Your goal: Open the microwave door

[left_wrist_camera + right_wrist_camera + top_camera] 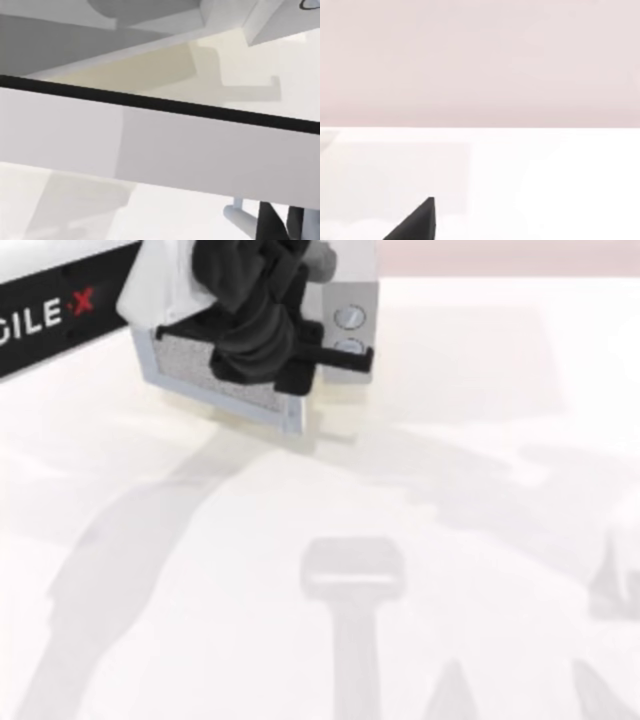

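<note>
The microwave (160, 290) stands at the table's far left-centre, with its two-knob panel (349, 328) facing the near side. The microwave door (180, 368), mesh-windowed, stands swung partly out from the body. My left gripper (305, 380) reaches over the door's free edge and is shut on the slim handle (240, 219). In the left wrist view the door's edge (150, 145) fills the frame, and the dark fingers (272, 225) sit by the handle. My right gripper (422, 222) is parked out of the top view; only a dark corner of it shows over bare table.
The left arm's black-and-white link (60, 310) crosses the far left corner. Arm shadows lie on the white table (450, 540) toward the near side. A pale wall (480, 60) rises behind the table.
</note>
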Tool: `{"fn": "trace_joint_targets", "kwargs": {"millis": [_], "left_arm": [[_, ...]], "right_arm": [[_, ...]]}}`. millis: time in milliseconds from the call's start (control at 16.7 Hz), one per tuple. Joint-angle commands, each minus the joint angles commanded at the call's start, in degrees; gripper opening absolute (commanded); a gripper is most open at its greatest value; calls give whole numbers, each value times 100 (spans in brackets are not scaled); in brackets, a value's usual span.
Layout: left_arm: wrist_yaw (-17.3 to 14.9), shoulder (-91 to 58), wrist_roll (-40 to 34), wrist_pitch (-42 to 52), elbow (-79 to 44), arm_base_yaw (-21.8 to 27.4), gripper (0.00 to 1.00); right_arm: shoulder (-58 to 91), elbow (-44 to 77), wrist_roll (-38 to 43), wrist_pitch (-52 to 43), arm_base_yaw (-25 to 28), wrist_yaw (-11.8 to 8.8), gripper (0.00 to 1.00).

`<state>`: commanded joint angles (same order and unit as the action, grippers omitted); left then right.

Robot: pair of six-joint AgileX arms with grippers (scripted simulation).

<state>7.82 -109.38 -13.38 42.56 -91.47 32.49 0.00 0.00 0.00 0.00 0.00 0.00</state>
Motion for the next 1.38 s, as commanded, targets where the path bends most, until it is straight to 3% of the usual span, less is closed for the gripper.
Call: {"fn": "trace_joint_targets", "kwargs": {"millis": [840,1380], "left_arm": [[0,0,0,0,0,0,0],[-387,452,683,-208,625,-165,0]], "right_arm": [[0,0,0,0,0,0,100],[0,0,0,0,0,0,100]]}}
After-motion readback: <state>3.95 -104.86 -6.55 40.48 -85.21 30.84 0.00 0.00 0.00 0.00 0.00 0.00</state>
